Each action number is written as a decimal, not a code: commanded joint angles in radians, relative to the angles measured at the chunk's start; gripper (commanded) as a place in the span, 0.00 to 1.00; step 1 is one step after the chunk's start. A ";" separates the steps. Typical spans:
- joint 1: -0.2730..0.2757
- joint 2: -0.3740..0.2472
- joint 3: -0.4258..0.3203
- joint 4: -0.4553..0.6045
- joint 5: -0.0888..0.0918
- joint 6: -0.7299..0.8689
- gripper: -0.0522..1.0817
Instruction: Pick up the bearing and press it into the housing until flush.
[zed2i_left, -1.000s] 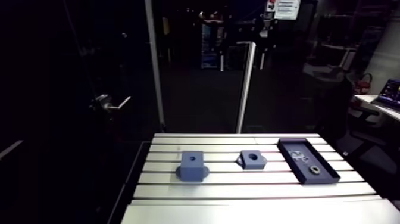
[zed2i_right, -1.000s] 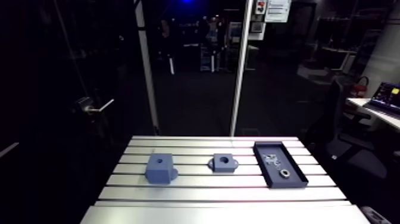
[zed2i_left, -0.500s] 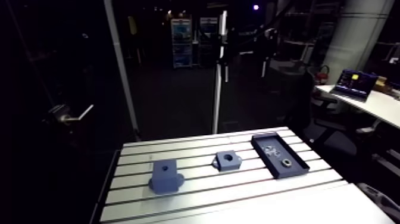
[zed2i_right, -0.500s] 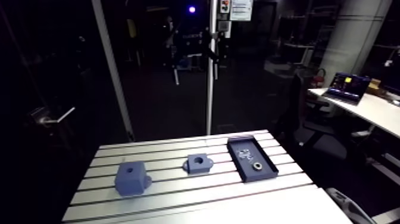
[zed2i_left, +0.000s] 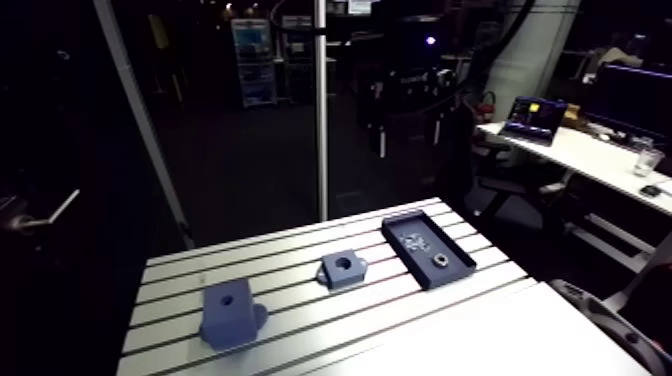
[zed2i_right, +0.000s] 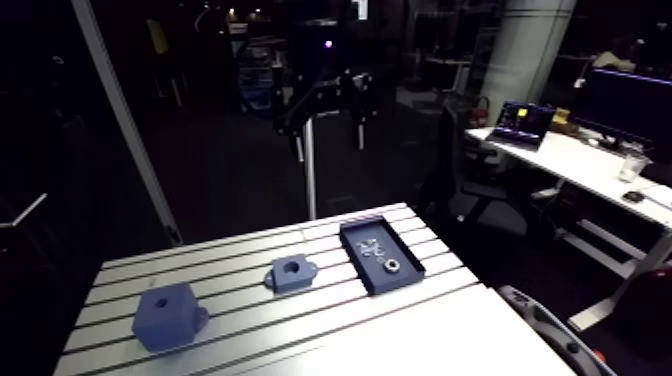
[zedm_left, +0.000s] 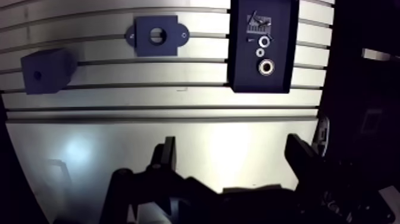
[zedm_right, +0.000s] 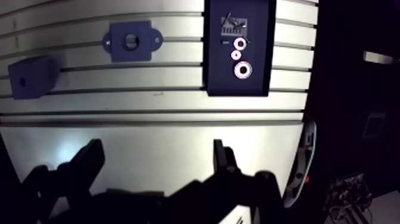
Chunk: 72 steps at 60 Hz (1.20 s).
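Note:
The bearing (zedm_left: 266, 67), a silver ring, lies in a dark tray (zedm_left: 239, 59) with two smaller rings and some small parts. The housing (zedm_left: 156, 36) is a flat blue flanged block with a round bore; it sits on the slotted table beside the tray. My gripper (zedm_left: 235, 161) hangs high over the smooth front part of the table, well short of tray and housing. It is open, with nothing between its fingers (zedm_left: 166, 158). In the arm view the bearing (zed2i_left: 439, 261) and housing (zed2i_left: 341, 269) show small; the gripper shows there too.
A taller blue block (zedm_left: 46, 71) with a small hole stands on the table (zedm_left: 178, 95), on the far side of the housing from the tray. The table's edge runs just beyond the tray, with dark floor past it.
The arm view has swung between the earlier frames and now, so the table appears more slanted. The blocks, tray and bearing keep their places on the table.

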 joint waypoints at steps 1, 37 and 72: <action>-0.137 0.060 0.119 -0.187 0.003 -0.152 0.06; -0.174 0.135 0.170 -0.332 0.004 -0.181 0.06; -0.190 0.201 0.188 -0.394 0.005 -0.182 0.06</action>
